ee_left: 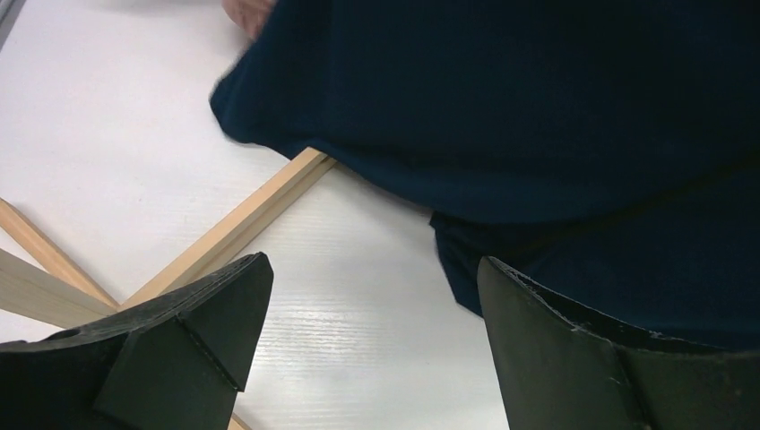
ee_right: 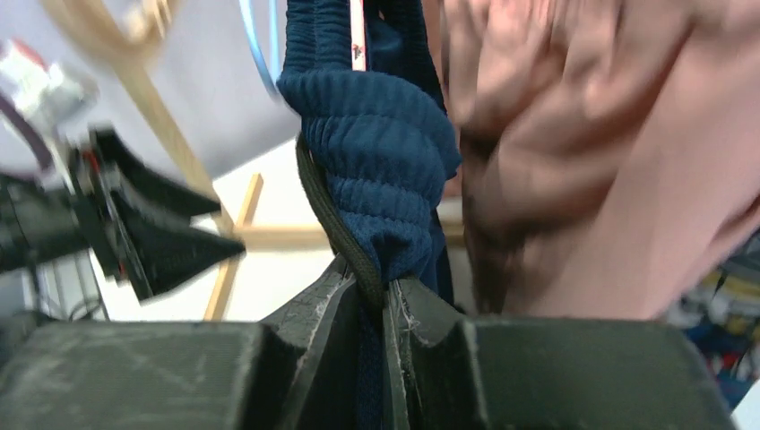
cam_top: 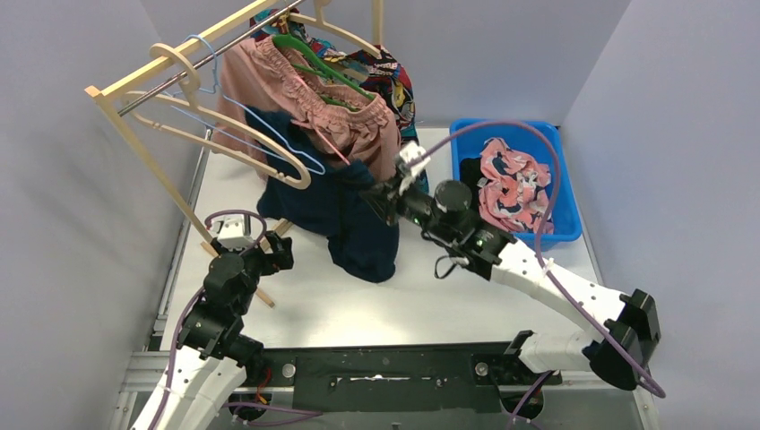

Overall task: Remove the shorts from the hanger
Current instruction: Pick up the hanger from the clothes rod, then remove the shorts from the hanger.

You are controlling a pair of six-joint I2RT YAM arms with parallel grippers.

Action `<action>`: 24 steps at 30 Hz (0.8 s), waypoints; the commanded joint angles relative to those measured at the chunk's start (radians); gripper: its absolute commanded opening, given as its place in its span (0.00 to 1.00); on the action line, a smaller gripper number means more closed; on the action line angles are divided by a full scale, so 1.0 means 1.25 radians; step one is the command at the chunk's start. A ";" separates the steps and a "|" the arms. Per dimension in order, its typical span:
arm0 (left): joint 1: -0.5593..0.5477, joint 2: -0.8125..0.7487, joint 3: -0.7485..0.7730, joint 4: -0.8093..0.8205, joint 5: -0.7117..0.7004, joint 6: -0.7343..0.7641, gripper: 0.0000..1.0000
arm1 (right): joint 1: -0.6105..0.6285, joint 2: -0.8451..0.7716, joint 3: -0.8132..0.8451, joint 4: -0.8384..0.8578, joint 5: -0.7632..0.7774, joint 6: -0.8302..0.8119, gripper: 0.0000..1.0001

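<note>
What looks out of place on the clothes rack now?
The navy shorts hang askew: the right gripper pinches their bunched waistband, and the fabric sags low toward the table.

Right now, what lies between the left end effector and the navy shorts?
In the left wrist view, only bare white table and one wooden rack bar lie between the open left end effector and the navy shorts.

Blue bin [cam_top: 548, 240] right; apparently wooden rack [cam_top: 134, 72] left.
</note>
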 commanded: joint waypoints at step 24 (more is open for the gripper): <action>0.008 -0.120 0.011 0.095 0.196 -0.005 0.98 | -0.028 -0.184 -0.207 -0.333 -0.169 0.047 0.00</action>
